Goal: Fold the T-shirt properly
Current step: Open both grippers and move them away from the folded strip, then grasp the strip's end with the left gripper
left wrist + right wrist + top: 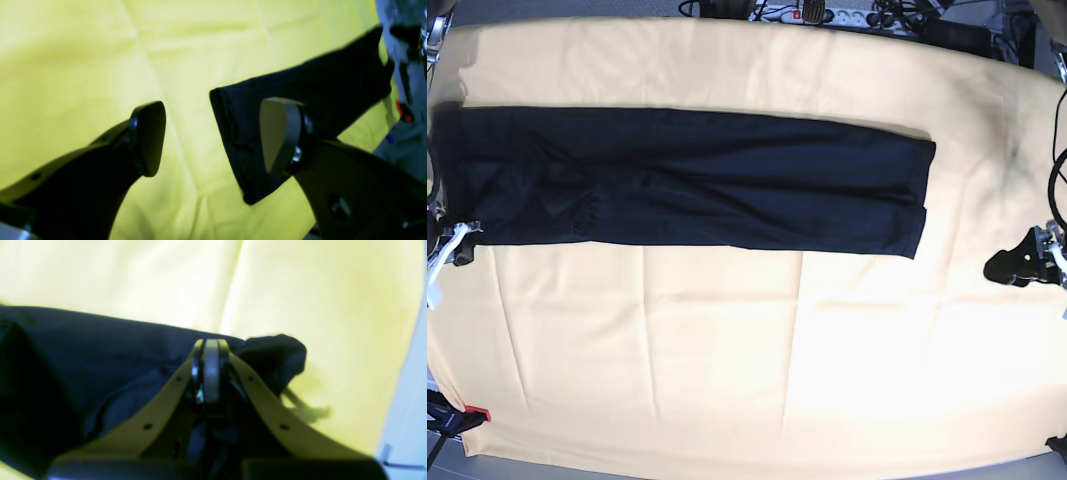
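Clearly the long folds are already in. From the left wrist camera, the left gripper (213, 136) stands wide apart with nothing between its pads, hanging over the yellow cloth (83, 50). One end of the T-shirt (300, 100) lies just ahead of it and toward its right finger (278, 135), which partly covers the fabric; the dark band runs away from the tool to the far right. Whether that finger touches the fabric I cannot tell.

From the right wrist camera, the right gripper (210, 370) has its fingers pressed together, and dark T-shirt (100, 350) fabric bunches beneath them. It looks shut on nothing above the end of the garment, with a small lump of cloth just to the right of the tips.

From the base camera, the T-shirt (697, 180) lies as one long narrow strip across the far half of the yellow cloth (727, 350). The right gripper (452, 245) sits at the strip's near corner on that view's left; the left gripper (1027, 262) waits beyond the opposite end, apart from it.

I judge the sleeves and sides folded in, while the crosswise folds that shorten the strip into a neat packet are still to do.
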Motion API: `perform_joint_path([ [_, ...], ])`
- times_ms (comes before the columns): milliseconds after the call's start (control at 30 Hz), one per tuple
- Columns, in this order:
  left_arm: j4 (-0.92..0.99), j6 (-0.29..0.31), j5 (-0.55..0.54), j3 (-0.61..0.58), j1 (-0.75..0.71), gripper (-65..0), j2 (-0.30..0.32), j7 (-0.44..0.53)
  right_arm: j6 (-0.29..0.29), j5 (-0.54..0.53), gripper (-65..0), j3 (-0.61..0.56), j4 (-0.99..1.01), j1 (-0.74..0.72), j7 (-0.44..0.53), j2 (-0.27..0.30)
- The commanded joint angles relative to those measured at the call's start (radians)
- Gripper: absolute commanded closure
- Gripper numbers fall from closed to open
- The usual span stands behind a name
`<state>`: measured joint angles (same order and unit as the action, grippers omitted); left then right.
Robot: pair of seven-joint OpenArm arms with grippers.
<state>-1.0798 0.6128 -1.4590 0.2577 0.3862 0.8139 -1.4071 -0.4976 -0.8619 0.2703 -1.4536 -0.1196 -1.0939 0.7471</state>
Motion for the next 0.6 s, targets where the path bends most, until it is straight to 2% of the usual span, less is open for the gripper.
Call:
perform_joint_path([
  [0, -0.013, -0.001, -0.025, 0.054, 0.005, -45.8, 0.024, 0.011, -0.039, -0.074, 0.0, 0.059, -0.015, -0.021, -0.003, 0.032],
  [133, -0.013, -0.003, -0.025, 0.208, -0.088, -45.8, 0.004, 0.011, -0.147, -0.372, 0.0, 0.241, -0.015, -0.010, -0.135, 0.032],
  [200, -0.013, -0.003, -0.025, 0.252, -0.134, -45.8, -0.016, 0.011, -0.159, -0.490, 0.0, 0.306, -0.015, -0.010, -0.213, 0.032],
  [267, -0.013, -0.003, -0.025, 0.276, -0.170, -45.8, -0.050, 0.011, -0.162, -0.563, 0.0, 0.347, -0.015, -0.010, -0.261, 0.032],
  [467, -0.013, 0.000, -0.025, 0.281, -0.192, -45.8, -0.196, 0.011, -0.178, -0.581, 0.0, 0.369, -0.015, 0.040, -0.272, 0.031],
  [567, -0.013, -0.008, 0.043, 0.281, -0.191, -45.8, -0.250, 0.011, -0.190, -0.578, 0.0, 0.369, -0.015, 0.078, -0.273, 0.032],
])
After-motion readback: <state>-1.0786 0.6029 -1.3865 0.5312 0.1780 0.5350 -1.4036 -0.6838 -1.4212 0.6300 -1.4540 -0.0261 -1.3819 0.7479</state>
